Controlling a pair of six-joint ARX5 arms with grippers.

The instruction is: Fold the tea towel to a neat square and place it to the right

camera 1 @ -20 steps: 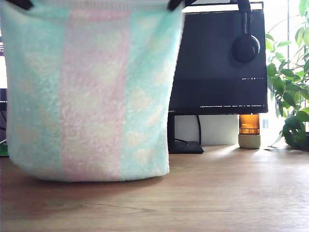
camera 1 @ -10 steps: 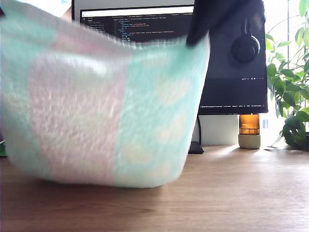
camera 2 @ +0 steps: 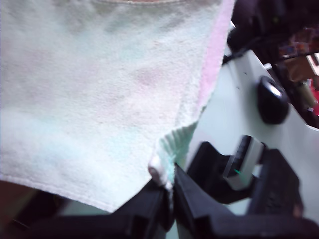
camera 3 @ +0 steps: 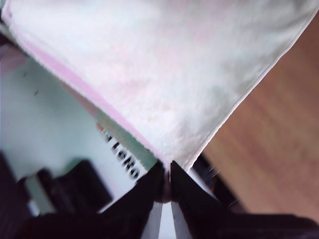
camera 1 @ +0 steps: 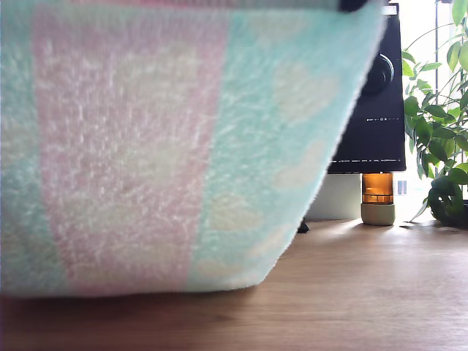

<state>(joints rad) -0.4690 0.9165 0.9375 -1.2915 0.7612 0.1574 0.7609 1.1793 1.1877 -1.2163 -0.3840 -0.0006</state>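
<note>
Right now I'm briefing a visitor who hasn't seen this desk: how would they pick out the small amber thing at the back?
Find the black monitor at the back of the wooden desk. Below its lower corner on the exterior view's right, beside the leafy plant, stands the amber jar. It alone glows orange on a pale base, clear of the hanging tea towel.

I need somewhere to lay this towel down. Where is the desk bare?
Bare wooden desk lies in front of the amber jar and leafy plant, at the exterior view's right. The hanging mint and pink terry tea towel crowds that view's left, hiding what is behind it.
</note>
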